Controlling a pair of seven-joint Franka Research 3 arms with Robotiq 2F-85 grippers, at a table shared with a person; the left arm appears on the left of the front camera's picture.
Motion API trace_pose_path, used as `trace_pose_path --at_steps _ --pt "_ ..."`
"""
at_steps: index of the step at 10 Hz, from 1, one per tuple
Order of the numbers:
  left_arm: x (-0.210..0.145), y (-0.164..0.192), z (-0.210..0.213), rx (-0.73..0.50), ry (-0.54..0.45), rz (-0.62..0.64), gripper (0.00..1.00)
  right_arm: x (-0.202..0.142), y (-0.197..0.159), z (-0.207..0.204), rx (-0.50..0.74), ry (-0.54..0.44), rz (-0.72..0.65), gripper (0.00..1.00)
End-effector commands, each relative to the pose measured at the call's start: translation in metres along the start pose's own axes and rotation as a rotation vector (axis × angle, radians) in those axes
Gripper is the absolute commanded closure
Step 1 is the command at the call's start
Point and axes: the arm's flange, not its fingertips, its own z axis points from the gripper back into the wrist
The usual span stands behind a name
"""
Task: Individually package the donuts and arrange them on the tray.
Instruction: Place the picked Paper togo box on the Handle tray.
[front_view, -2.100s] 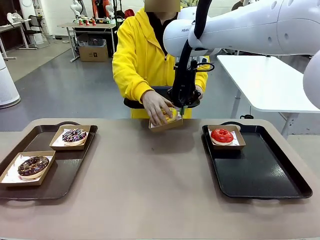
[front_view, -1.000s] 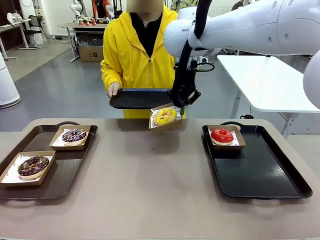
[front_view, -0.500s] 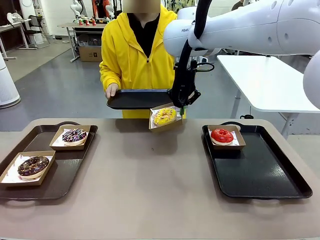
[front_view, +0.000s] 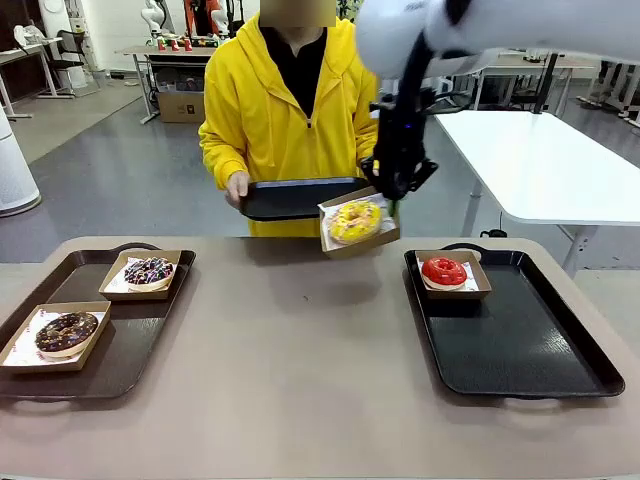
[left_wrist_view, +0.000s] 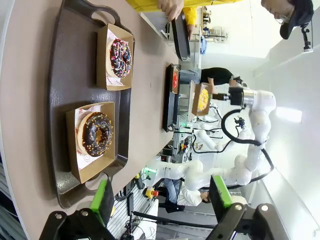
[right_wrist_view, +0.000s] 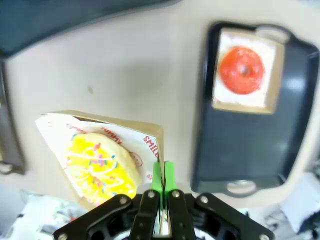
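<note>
The yellow donut in its paper box is held in the air above the counter by the right end effector, clenched tight on the box's edge, so the box should be kept flat and carried slowly toward 3 o'clock, to be set on the black tray near the red donut. The left end effector is released and nothing is held in it. Two dark donuts are seen on the tray at 9 o'clock, another tray is held by a person in yellow, and a grey floor and a white table are seen behind.
</note>
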Motion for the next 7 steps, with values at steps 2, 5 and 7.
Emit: trace_pose_path --at_steps 2,5,7 --pt "-0.004 -0.002 0.000 0.008 0.000 -0.017 0.00 -0.054 -0.062 -0.019 0.001 -0.033 0.009 0.98" --pt "-0.004 -0.002 0.000 0.008 0.000 -0.017 0.00 -0.075 -0.126 -0.052 -0.009 -0.048 0.014 0.98" --pt "-0.004 -0.002 0.000 0.008 0.000 -0.017 0.00 -0.085 -0.158 -0.070 0.030 -0.070 -0.007 0.98"
